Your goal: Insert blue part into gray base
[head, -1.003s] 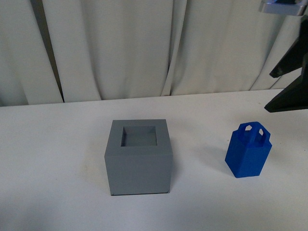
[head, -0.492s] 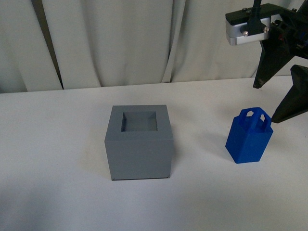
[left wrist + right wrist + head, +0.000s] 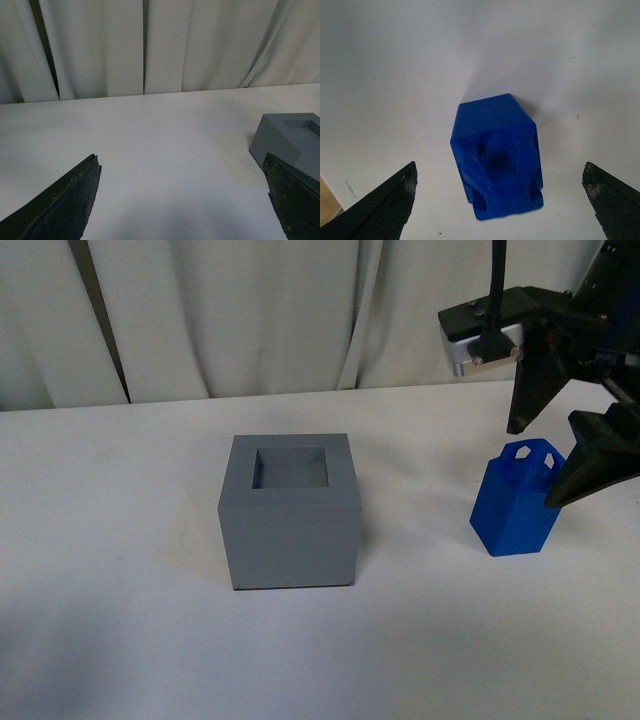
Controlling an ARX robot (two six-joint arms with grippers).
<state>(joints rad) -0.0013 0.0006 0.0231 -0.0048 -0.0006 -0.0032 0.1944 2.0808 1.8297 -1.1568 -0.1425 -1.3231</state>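
Currently the left gripper hangs empty, fingers spread wide, apart from the gray base. Right of the base, well apart, the blue part stands upright under the right gripper, whose fingers are wide and empty. I would centre them on opposite faces before closing.

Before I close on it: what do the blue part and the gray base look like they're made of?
The blue part looks like hard plastic, possibly printed: uniform saturated colour, crisp facets, a faint sheen on its faces. The gray base also looks like rigid plastic, but matte: flat even gray, sharp edges, no glare. Neither shows wood grain or metallic reflection, so the exact material stays uncertain.
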